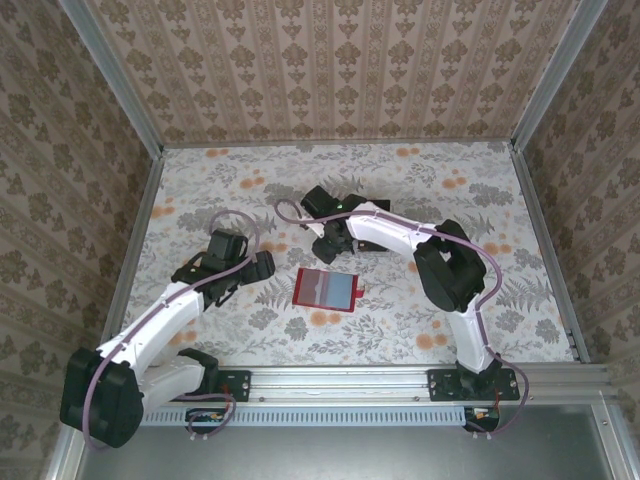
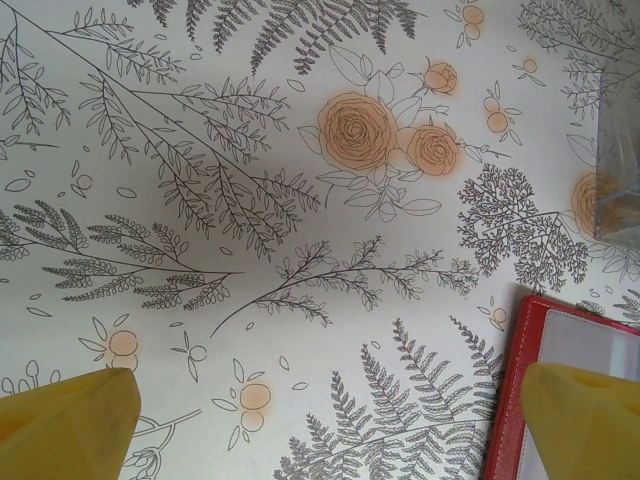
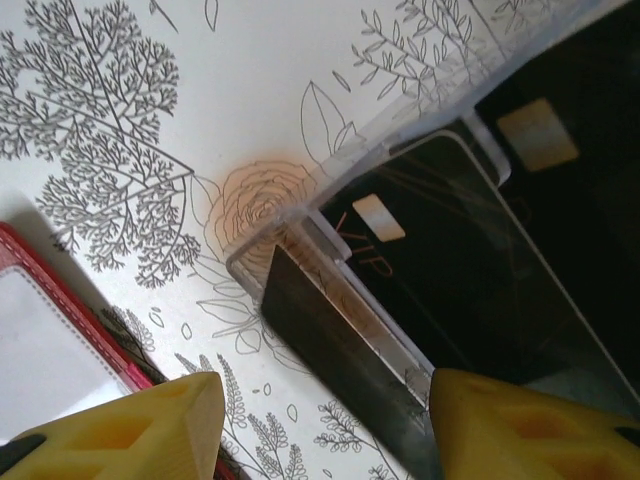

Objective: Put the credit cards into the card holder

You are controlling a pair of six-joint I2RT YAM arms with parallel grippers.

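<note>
The right hand (image 3: 322, 415) has its yellow fingers (image 3: 140, 430) apart over the flowered table (image 3: 150, 70). Between them a black card (image 3: 330, 340) stands on edge in a clear rack's (image 3: 300, 222) front slot. More black cards (image 3: 470, 270) lean behind it. A red wallet (image 3: 50, 340) lies at the left.

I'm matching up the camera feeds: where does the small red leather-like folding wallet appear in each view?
Top external: the red folding wallet lies open near the picture's middle.
Left wrist: in the lower right corner, cut off by the frame.
Right wrist: at the lower left edge.
Shared landmark: the clear plastic rack, at the right edge in the left wrist view and around the middle in the right wrist view.
</note>
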